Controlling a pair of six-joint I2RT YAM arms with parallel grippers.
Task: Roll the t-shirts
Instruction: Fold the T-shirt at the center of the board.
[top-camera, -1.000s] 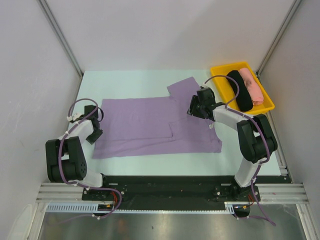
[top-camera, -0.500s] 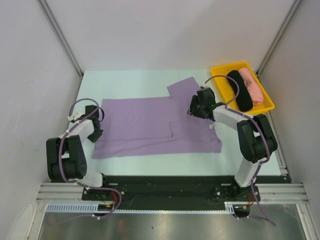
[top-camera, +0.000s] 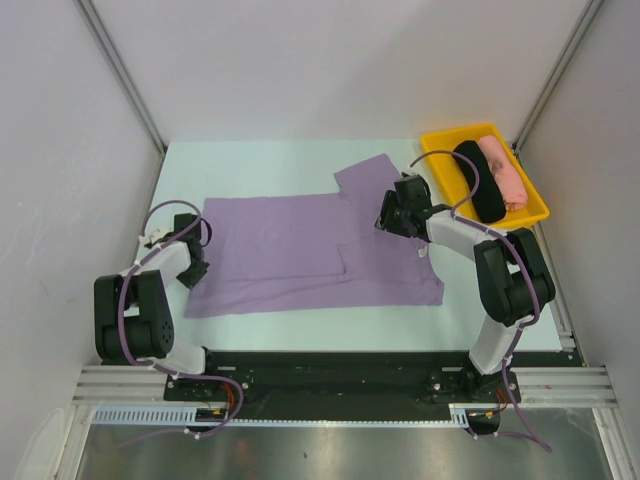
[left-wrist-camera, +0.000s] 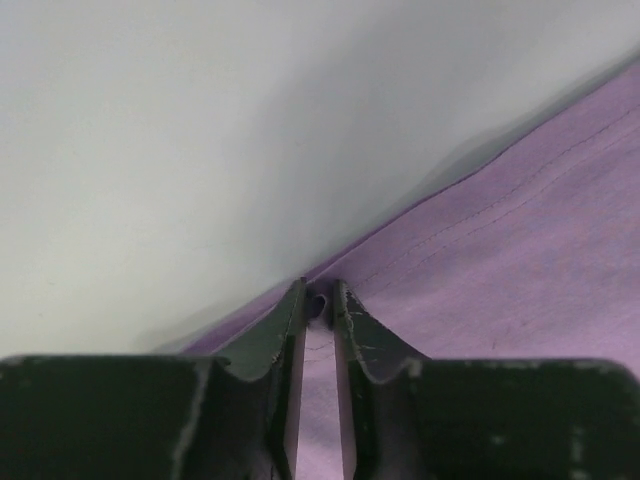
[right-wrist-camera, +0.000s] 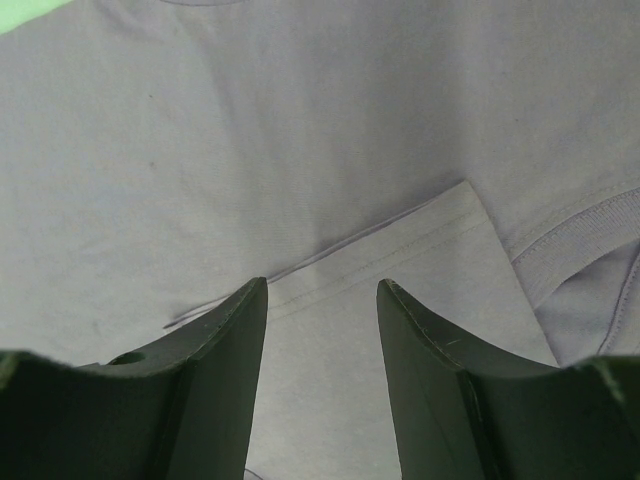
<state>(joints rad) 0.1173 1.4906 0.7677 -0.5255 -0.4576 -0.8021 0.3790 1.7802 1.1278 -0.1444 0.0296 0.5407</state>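
A lavender t-shirt (top-camera: 300, 250) lies flat across the table, one sleeve folded in over its middle and the other sleeve (top-camera: 366, 175) sticking out at the back. My left gripper (top-camera: 197, 268) is at the shirt's left hem, its jaws pinched on a small fold of the hem (left-wrist-camera: 318, 303). My right gripper (top-camera: 384, 218) is open, low over the folded-in sleeve's hem (right-wrist-camera: 400, 255) near the collar. A black rolled shirt (top-camera: 478, 180) and a pink rolled shirt (top-camera: 500, 170) lie in the yellow tray.
The yellow tray (top-camera: 437, 140) stands at the back right corner of the table. White walls and metal posts close in the table on left, back and right. Purple cables loop off both arms.
My left gripper has crept slightly right and forward along the shirt's left hem. The right arm has barely moved.
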